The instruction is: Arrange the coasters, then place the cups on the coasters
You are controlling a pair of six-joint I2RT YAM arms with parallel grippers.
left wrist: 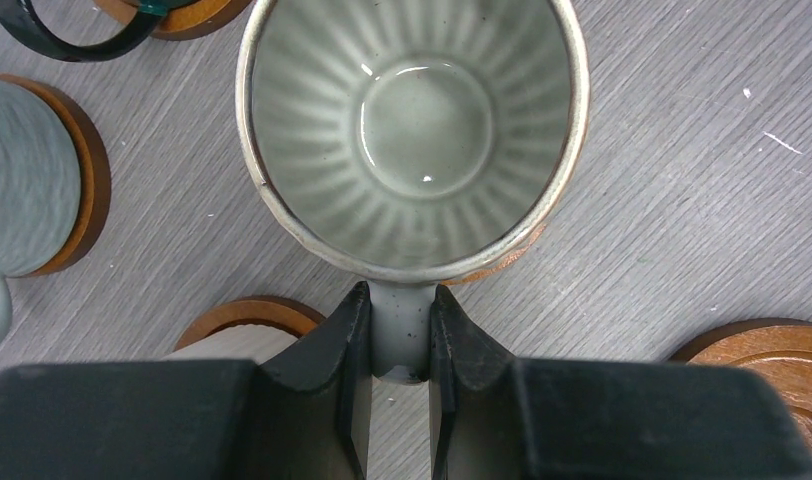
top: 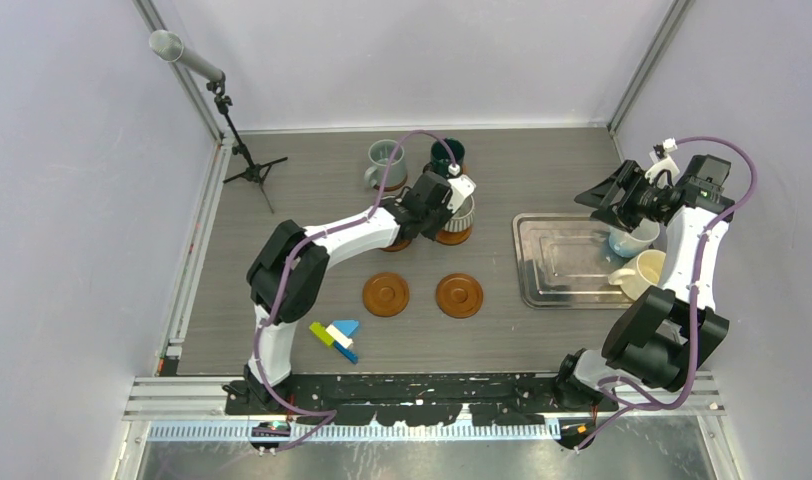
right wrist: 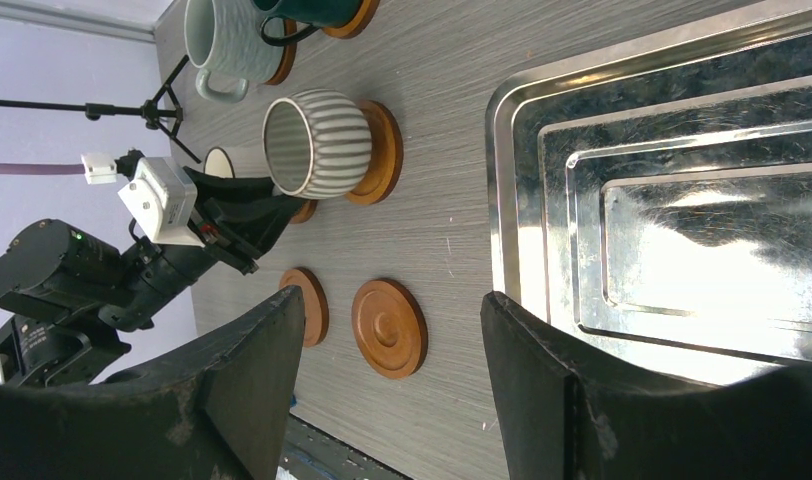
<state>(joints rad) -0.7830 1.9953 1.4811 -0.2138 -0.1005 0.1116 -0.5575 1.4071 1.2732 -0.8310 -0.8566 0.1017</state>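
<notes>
Clamping ribbed mug (left wrist: 412, 130) handle: left pincer (left wrist: 400, 340), wrist view alone confirms; right pincer (right wrist: 392, 310) apart near steel tray (right wrist: 502, 150) rim, counter (right wrist: 442, 200) strip beside.

Grey wood-grain worktop (top: 422, 265). On its right side, a rectangular steel tray (top: 554, 268), shiny, with stepped rim. Near the front edge, left of centre, small blocks (top: 336, 335) clustered together: green, white, blue. At far left, black tripod (top: 252, 172) carrying a grey tube (top: 182, 55).
</notes>
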